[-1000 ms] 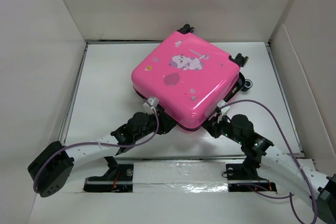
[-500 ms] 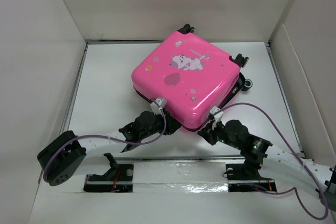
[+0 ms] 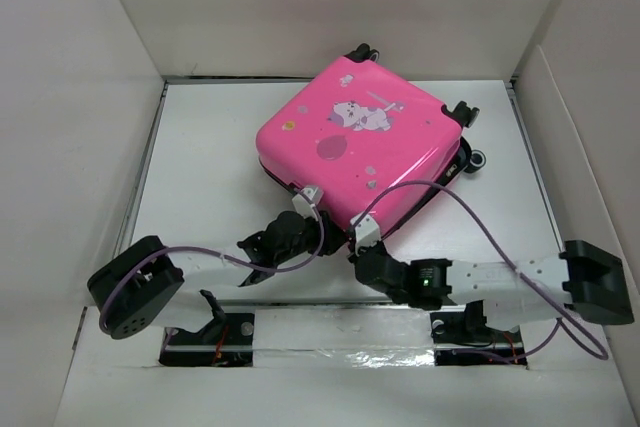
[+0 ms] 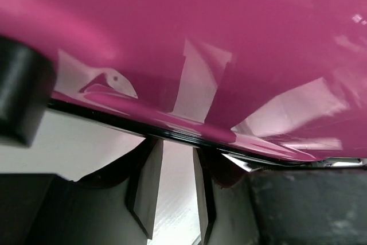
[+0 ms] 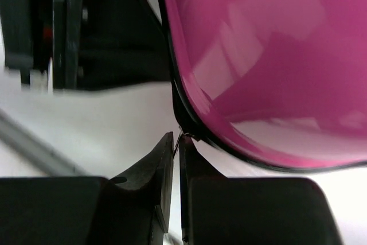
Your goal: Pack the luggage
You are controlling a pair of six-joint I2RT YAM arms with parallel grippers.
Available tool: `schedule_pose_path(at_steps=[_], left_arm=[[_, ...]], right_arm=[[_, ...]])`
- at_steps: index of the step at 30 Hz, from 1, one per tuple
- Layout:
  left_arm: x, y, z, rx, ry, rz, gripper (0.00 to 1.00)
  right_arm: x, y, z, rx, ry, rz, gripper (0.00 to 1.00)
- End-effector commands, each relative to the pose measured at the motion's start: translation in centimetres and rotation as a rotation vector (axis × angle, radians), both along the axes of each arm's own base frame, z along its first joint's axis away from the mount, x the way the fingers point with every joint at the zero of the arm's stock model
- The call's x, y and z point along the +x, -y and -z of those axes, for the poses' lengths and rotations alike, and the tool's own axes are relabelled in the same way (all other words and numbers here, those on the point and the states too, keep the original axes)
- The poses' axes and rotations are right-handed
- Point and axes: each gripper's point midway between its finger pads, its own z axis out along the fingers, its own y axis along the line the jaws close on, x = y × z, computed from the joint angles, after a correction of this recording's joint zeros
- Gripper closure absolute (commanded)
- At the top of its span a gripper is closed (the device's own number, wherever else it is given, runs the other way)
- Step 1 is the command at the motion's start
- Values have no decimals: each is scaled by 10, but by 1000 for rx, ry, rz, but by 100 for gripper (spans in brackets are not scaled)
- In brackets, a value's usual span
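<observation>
Right hand (image 5: 176, 139) swung left, pressed together at luggage (image 3: 360, 142) edge; left hand (image 4: 176, 156) slightly spread.

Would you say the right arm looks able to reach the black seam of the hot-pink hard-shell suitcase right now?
Probably yes: the right end effector sits at the hot-pink hard-shell suitcase's near corner, tips beside the black seam, nothing between them.

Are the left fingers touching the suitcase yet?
Cannot tell. In the left wrist view the open left fingers end at the pink suitcase's black seam, but neither contact nor gap shows plainly.
</observation>
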Motion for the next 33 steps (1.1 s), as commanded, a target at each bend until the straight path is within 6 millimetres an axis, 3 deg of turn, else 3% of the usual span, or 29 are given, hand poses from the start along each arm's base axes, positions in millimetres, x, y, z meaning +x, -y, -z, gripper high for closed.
schedule_pose_path(at_steps=[1, 3, 4, 7, 9, 11, 14, 15, 16, 18, 19, 22, 24, 28, 29, 30, 31, 32, 33], left_arm=[[43, 26, -99, -268, 186, -109, 75], [46, 19, -91, -216, 182, -143, 75], [47, 15, -96, -220, 188, -160, 75], [55, -11, -96, -186, 206, -231, 60], [68, -38, -87, -142, 194, -338, 48], [73, -54, -92, -155, 206, -376, 41], [91, -84, -107, -141, 230, -496, 41], [96, -102, -103, -109, 221, -556, 42], [98, -118, -120, -141, 253, -609, 42], [103, -154, -126, -137, 264, -725, 43], [109, -186, -145, -183, 306, -823, 43], [121, -229, -160, -264, 340, -960, 42], [130, -228, -183, -340, 361, -922, 41], [163, -234, -203, -430, 346, -939, 40], [174, -244, -226, -449, 378, -963, 38], [183, -249, -227, -433, 361, -979, 36], [203, -251, -210, -394, 311, -984, 35], [215, -244, -233, -421, 320, -916, 34], [229, -254, -231, -409, 298, -918, 34]], right_arm=[[-19, -90, -66, 446, -8, -32, 100], [-10, -107, -76, 463, 49, -22, 100], [-9, -112, -79, 460, 56, -22, 100], [-8, -111, -79, 427, 65, -30, 100], [-16, -114, -81, 468, 61, -88, 100], [-19, -119, -75, 497, 32, -134, 100], [-13, -134, -68, 488, 25, -143, 100], [-7, -138, -65, 474, 27, -128, 100], [-4, -142, -62, 461, 20, -126, 100], [-2, -152, -58, 450, 18, -126, 100], [-1, -152, -58, 449, 24, -120, 100], [0, -142, -58, 456, 33, -103, 100], [-3, -129, -57, 443, 26, -109, 100], [-12, -110, -58, 458, 13, -139, 100], [-17, -109, -57, 457, -1, -165, 100], [-21, -107, -55, 453, -12, -184, 100], [-25, -105, -57, 457, -21, -204, 100], [-30, -103, -50, 433, -43, -230, 100], [-36, -103, -47, 419, -51, -250, 100]])
